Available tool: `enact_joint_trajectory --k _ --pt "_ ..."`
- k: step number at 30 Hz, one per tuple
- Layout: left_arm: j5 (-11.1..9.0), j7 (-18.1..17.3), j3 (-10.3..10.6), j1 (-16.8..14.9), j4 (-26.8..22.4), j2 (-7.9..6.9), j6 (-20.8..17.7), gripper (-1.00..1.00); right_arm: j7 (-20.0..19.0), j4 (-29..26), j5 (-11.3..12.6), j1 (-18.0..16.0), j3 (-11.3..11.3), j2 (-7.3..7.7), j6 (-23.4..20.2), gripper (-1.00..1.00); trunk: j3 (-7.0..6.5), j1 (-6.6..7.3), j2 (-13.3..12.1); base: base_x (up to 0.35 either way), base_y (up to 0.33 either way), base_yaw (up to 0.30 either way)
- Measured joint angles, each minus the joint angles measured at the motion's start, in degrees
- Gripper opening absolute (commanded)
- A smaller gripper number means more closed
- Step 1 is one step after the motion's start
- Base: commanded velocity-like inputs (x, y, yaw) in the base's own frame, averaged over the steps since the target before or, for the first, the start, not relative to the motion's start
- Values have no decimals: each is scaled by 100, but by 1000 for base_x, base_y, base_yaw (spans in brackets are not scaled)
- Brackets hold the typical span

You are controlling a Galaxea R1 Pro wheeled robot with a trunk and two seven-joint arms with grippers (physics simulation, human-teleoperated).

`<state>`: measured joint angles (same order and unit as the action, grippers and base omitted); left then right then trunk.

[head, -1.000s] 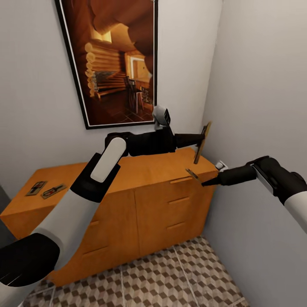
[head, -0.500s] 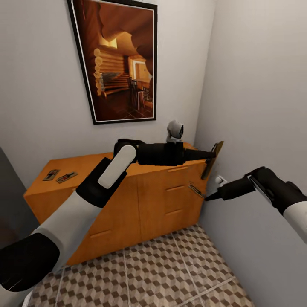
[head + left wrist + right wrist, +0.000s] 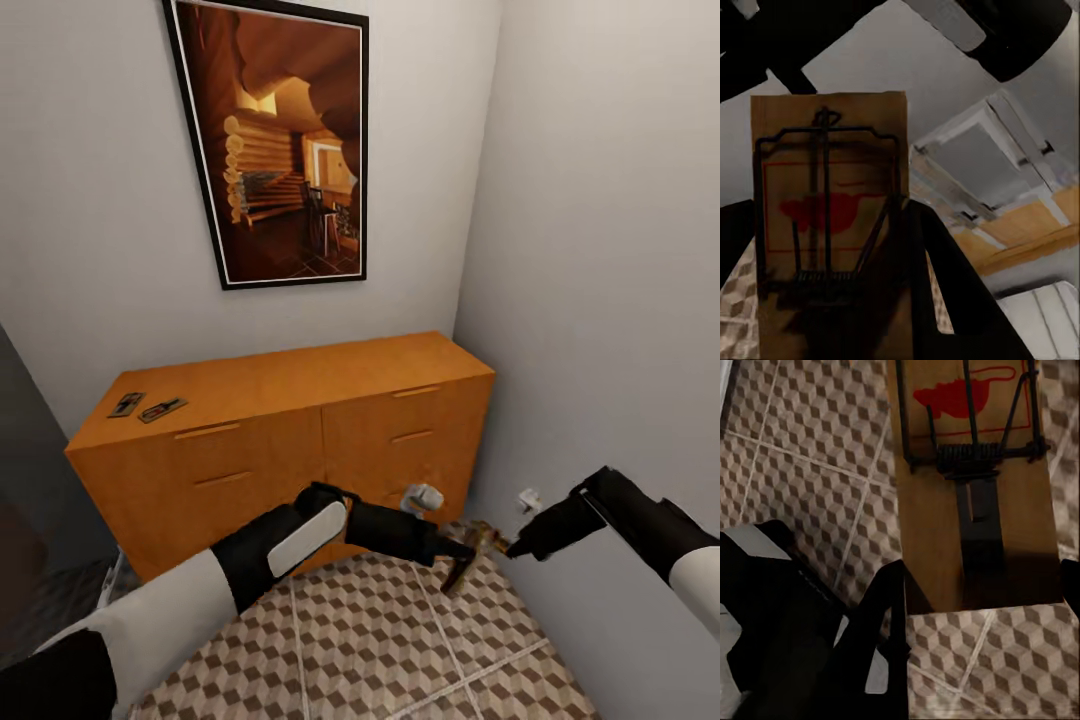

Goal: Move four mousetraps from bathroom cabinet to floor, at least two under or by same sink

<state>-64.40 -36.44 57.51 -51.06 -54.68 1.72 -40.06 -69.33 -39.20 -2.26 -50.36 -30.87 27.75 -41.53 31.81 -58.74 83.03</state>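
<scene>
Head view takes in a corner of grey walls, with a tall black-framed picture of a log-cabin interior hanging on the back wall. Beneath it the floor of large square tiles printed with brown, beige and white cubes runs up to the wide low orange-brown wooden cabinet with slim drawer handles, which stands against the back wall and reaches into the corner.

Both arms hang low in front of the cabinet's right half. The left gripper, black, on a black forearm with a white panel, is clamped on a flat tan wooden mousetrap, held edge-on and tilted just above the tiles. In the left wrist view the trap's face shows a dark wire frame and a red print, its lower part lost in shadow between the fingers. The right gripper reaches in from the right-hand wall and holds a second tan wooden mousetrap near the cabinet's lower right corner; the right wrist view has that trap pinched at one end, flat side up over the patterned tiles. The two held traps are close together.

Two more small dark mousetraps lie flat, side by side, on the left end of the cabinet top.
</scene>
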Motion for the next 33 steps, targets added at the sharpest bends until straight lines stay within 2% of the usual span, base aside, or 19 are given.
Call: enact_joint_trajectory --k 1,3,6,9,11,12,14,15,16,17,18,20,23,25,27,28,29,33 --pt "102 1 401 245 404 -9 344 -100 473 54 -22 241 -3 -10 125 -100 0 0 0 0 0 0" --pt "162 1 943 457 990 14 821 -100 1046 182 -37 541 -2 -22 307 -100 0 0 0 0 0 0" --pt "156 0 1407 601 1686 62 1163 -100 1516 404 -23 782 -1 -35 563 -100 -1 0 0 0 0 0" --pt "175 6 1804 950 2464 132 1361 -100 1967 851 -21 1029 -2 -221 870 -100 0 0 1 0 0 0" --pt "170 12 1932 1162 2936 148 1656 -100 2370 1249 -24 1162 -6 -442 1107 -100 -1 0 1 0 0 0" --pt "172 17 1993 1373 3374 154 2084 -100 2880 1713 -23 1298 -11 -713 1418 -100 0 0 0 0 0 0" --pt "165 26 2020 1614 3841 161 2492 -100 3478 2244 -85 1475 -26 -1020 1816 -100 0 0 1 0 0 0" --pt "168 49 2042 1839 4237 164 2827 -100 4111 2772 -206 1627 -34 -1284 2277 -100 -1 0 1 0 0 0" --pt "171 110 2057 2015 4512 161 3089 -100 4558 3158 -280 1780 -54 -1455 2621 -100 1 0 1 0 0 0" --pt "165 266 2056 2157 4731 160 3372 -100 4944 3471 -303 1900 -57 -1577 2938 -100 1 0 2 0 0 0" --pt "156 448 2036 2238 4861 160 3549 -100 5184 3624 -302 2006 -47 -1638 3152 -100 0 0 2 0 0 0" --pt "145 1033 2013 2357 5021 156 3754 -100 5683 3791 -289 2222 -29 -1757 3519 -100 -1 0 2 0 0 0" --pt "120 2335 1999 2578 5121 132 3880 -100 6690 3879 -258 2561 5 -2000 3888 -100 0 0 2 0 0 0" --pt "88 3638 1970 2745 5147 131 3963 -100 7900 3895 -138 2845 15 -2240 4301 -100 -1 0 2 0 0 0" --pt "25 4352 1956 2812 5154 152 3994 -100 8727 3900 -66 2998 18 -2384 4725 -100 -1 0 2 0 0 0" --pt "-10 4516 1955 2826 5153 156 4000 -100 8934 3902 -52 3031 19 -2411 4843 -100 -1 0 2 0 0 0" --pt "-181 4733 1944 2858 5153 155 4007 -100 9214 3902 -35 3074 17 -2452 5001 -100 -1 0 2 0 0 0" --pt "-283 4774 1944 2892 5148 155 4009 -100 9295 3901 -29 3086 16 -2473 5037 -100 -2 0 2 0 0 0"
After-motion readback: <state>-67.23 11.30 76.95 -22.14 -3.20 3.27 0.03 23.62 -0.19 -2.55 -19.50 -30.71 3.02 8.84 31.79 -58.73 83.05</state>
